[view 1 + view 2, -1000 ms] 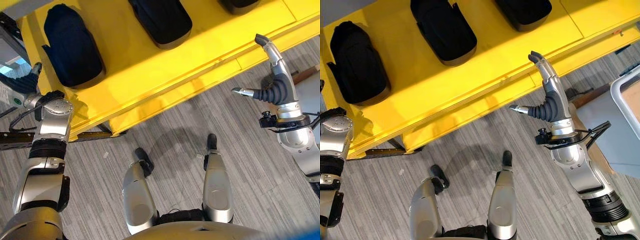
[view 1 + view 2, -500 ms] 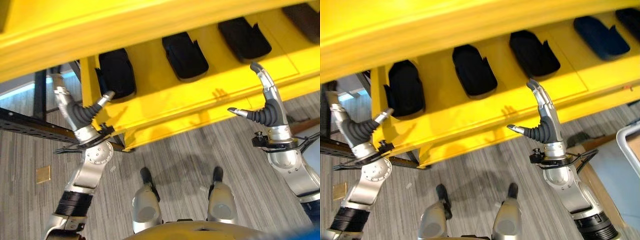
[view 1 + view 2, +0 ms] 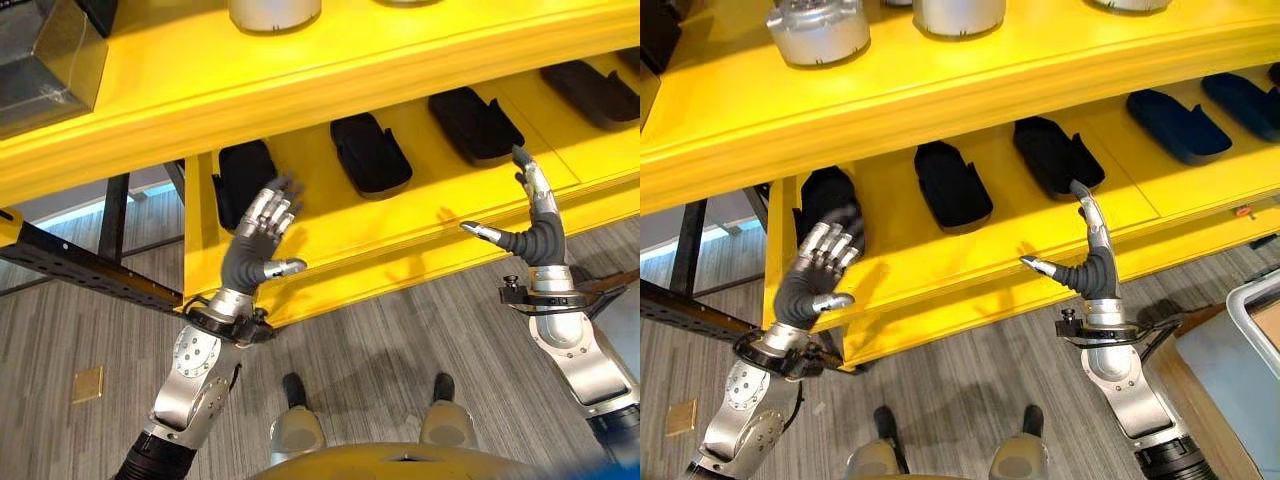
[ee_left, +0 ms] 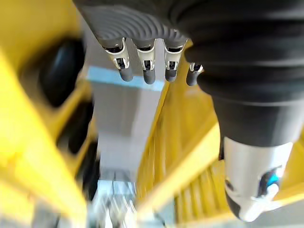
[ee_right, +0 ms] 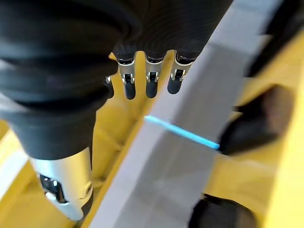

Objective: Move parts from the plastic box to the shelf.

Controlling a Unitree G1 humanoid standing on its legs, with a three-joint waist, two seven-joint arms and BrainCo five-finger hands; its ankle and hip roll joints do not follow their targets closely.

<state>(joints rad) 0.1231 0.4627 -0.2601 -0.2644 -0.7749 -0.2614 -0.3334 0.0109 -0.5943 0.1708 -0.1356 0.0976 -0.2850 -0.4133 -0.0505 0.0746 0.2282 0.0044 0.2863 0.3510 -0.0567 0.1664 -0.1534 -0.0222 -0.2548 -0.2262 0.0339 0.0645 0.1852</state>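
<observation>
Well, both hands come up empty: left hand (image 3: pixel 258 240) and right hand (image 3: pixel 1088 262) spread before the yellow shelf (image 3: pixel 940 260), black parts (image 3: pixel 952 186) already lined up.

- No text, label, number or sign can be read on the yellow shelf (image 3: pixel 970 85); its boards show bare paint
- The black moulded parts (image 3: pixel 952 186) on the lower shelf level carry no legible marking
- The silver metal parts (image 3: pixel 818 28) on the upper level show no readable print
</observation>
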